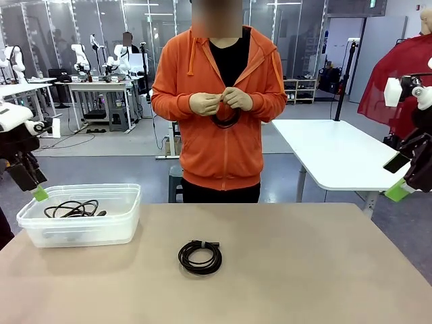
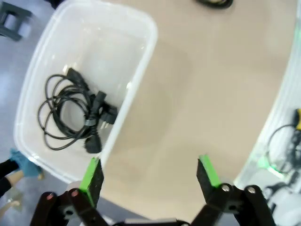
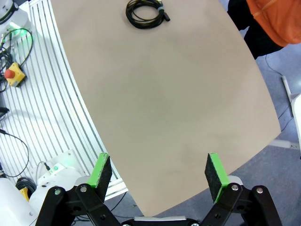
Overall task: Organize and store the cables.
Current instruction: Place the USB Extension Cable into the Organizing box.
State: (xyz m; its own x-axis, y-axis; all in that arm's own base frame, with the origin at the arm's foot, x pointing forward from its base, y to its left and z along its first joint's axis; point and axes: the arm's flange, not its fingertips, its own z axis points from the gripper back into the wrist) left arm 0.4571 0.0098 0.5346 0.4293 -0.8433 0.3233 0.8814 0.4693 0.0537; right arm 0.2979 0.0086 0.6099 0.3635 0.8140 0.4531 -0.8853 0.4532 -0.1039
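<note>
One tied black cable coil [image 1: 200, 257] lies on the tan table's middle, and it shows far off in the right wrist view [image 3: 145, 11]. A looser cable bundle with plugs [image 1: 72, 209] lies inside the clear plastic bin [image 1: 128, 223], seen from above in the left wrist view [image 2: 77, 112]. The person in the orange hoodie holds a third coil [image 1: 226, 119] in both hands at chest height. My left gripper [image 2: 150, 175] hangs open high up by the bin's left end. My right gripper [image 3: 159, 174] is open above the table's right edge, holding nothing.
The bin [image 2: 141, 61] sits at the table's left end. A white table [image 1: 337, 152] stands behind on the right. An emergency stop button [image 3: 13, 75] and wires lie on the ribbed base beside the table [image 3: 155, 103].
</note>
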